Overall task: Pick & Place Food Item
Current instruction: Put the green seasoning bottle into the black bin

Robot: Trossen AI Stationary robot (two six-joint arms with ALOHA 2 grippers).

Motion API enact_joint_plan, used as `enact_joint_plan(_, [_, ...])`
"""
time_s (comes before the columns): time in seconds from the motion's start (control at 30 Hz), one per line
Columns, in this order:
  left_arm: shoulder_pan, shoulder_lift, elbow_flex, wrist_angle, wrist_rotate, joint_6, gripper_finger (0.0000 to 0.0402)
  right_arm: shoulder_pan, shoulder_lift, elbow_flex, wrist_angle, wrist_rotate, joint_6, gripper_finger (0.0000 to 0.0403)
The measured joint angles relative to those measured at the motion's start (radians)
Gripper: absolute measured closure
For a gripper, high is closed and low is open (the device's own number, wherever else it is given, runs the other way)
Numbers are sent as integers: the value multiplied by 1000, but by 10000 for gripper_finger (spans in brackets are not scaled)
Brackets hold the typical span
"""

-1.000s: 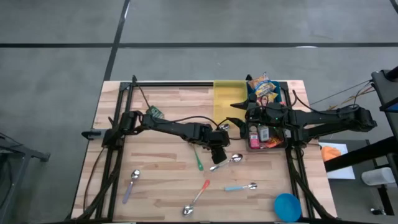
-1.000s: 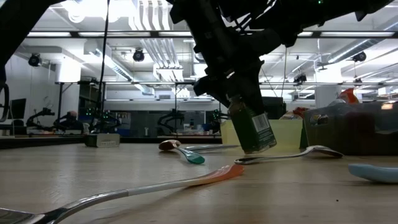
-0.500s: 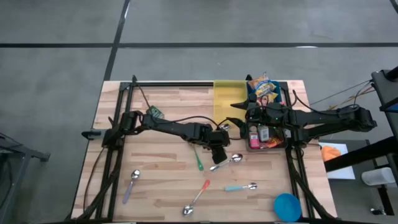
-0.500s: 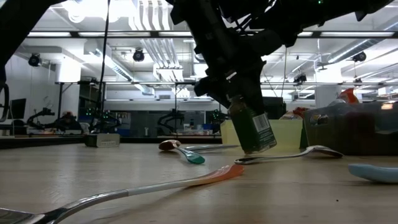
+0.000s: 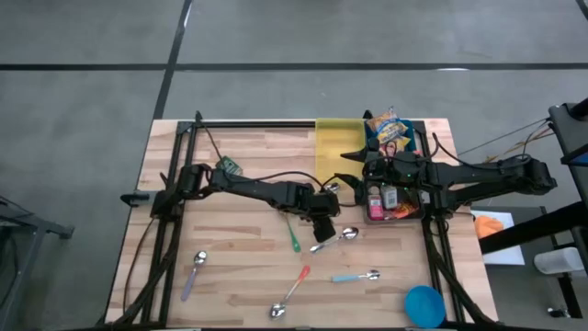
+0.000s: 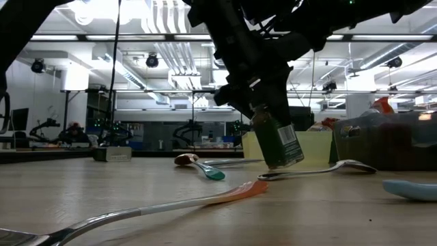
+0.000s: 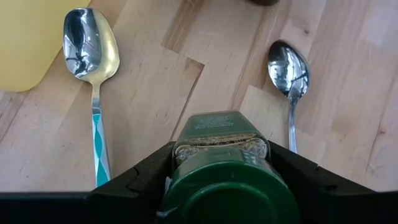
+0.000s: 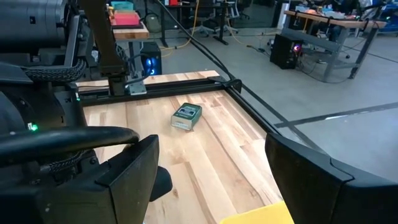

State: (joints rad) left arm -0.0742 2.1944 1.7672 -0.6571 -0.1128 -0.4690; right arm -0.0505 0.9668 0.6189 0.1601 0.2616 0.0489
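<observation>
Holding a green-lidded spice jar [image 7: 219, 163] tilted on the tabletop [image 5: 239, 267] by the spoons, our left hand [image 5: 322, 218] hugs its top — it looks hard and slippery, so we grip its sides; right hand [image 5: 375, 172] waits open.

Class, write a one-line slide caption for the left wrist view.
Left end effector holds a green-lidded jar tilted over the wooden table, between two spoons.

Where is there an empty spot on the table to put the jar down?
Bare wood lies between the small green packet and the yellow tray, along the back rail. Around the left gripper and its green-lidded jar, spoons crowd in, like the green-handled spoon.
</observation>
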Motion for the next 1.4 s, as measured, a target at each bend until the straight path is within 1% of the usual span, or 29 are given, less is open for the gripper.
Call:
enact_joint_plan(0.3, [0, -2, 0, 13, -4, -3, 171, 0, 0, 0, 1, 0, 0, 110])
enact_joint_plan(0.57, [0, -6, 1, 25, -1, 16, 126, 0, 0, 0, 0, -1, 0, 110])
enact_joint_plan(0.67, [0, -6, 1, 25, 1, 16, 115, 0, 0, 0, 1, -1, 0, 110])
enact_joint_plan(0.87, [0, -7, 1, 28, 1, 20, 112, 0, 0, 0, 0, 0, 0, 110])
enact_joint_plan(1.0, [0, -26, 1, 26, -3, 48, 112, 0, 0, 0, 1, 0, 0, 110])
enact_joint_plan(1.4, [-17, -150, -14, -13, -148, 126, 112, 0, 0, 0, 1, -1, 0, 110])
